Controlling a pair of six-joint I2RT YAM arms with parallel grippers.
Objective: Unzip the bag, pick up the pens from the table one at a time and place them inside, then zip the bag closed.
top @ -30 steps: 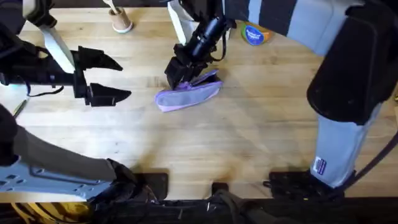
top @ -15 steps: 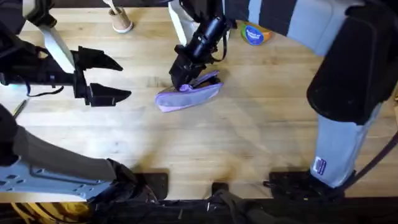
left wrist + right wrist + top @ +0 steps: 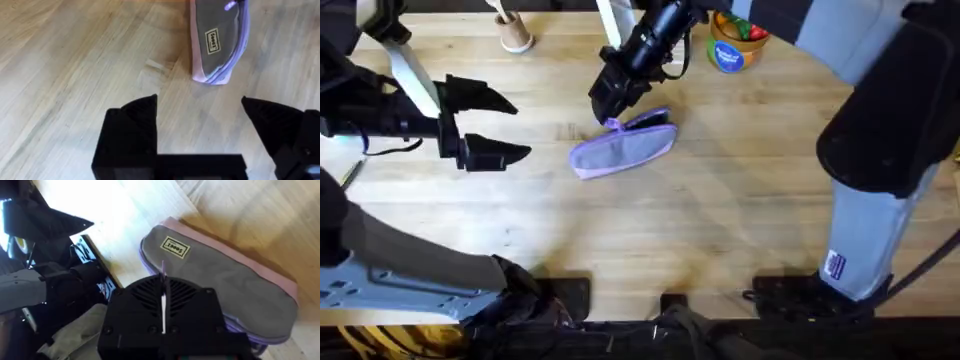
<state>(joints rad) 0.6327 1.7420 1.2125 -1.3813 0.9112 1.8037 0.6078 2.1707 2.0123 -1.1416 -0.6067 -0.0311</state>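
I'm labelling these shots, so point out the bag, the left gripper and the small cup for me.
bag (image 3: 620, 150), overhead view, middle of its purple side.
left gripper (image 3: 503, 126), overhead view, gap between its fingertips.
cup (image 3: 516, 38), overhead view, its tan body.

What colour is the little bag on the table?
The bag is soft lavender-purple, with a small label on its side. The overhead view shows the colour best.

The lavender bag (image 3: 623, 150) lies flat on the table (image 3: 720, 220).
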